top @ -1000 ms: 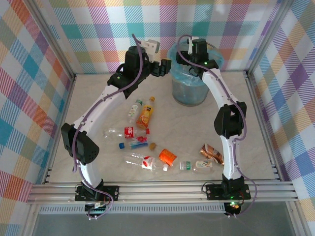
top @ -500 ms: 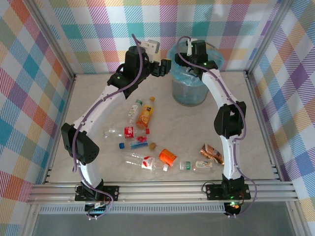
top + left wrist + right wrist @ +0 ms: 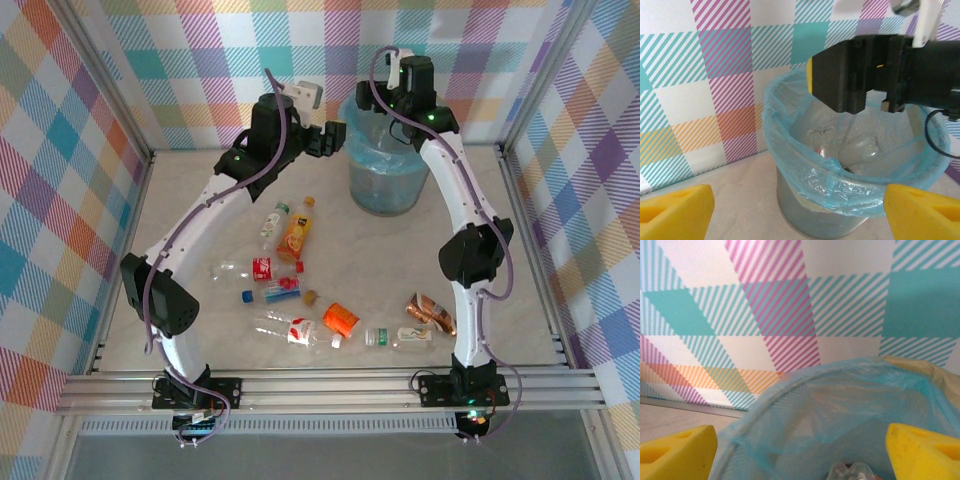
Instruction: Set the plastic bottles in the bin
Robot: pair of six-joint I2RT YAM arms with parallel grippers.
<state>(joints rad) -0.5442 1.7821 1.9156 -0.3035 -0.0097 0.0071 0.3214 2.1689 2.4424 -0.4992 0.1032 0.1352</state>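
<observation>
Closest to the arm bases, well to the near side of the bin [image 3: 385,190], plastic bottles [image 3: 290,330] lie flat on the table [image 3: 390,260]. Among them are a clear green-capped bottle [image 3: 400,337], a crumpled brown bottle [image 3: 430,312] and an orange bottle [image 3: 340,318]. Midway to the bin, off its near left, an orange juice bottle [image 3: 295,232] and a green-labelled clear bottle [image 3: 270,222] lie side by side, their long axes running roughly toward the far wall. The left gripper [image 3: 335,138] hangs just left of the bin's rim, fingers [image 3: 675,210] spread wide with nothing between them. It looks the nearer arm to that pair, which lies back toward the bases from it. The right gripper [image 3: 800,455] is above the bin's far side, fingers likewise apart and empty. Inside the bin a clear bottle [image 3: 860,149] rests against the blue liner.
</observation>
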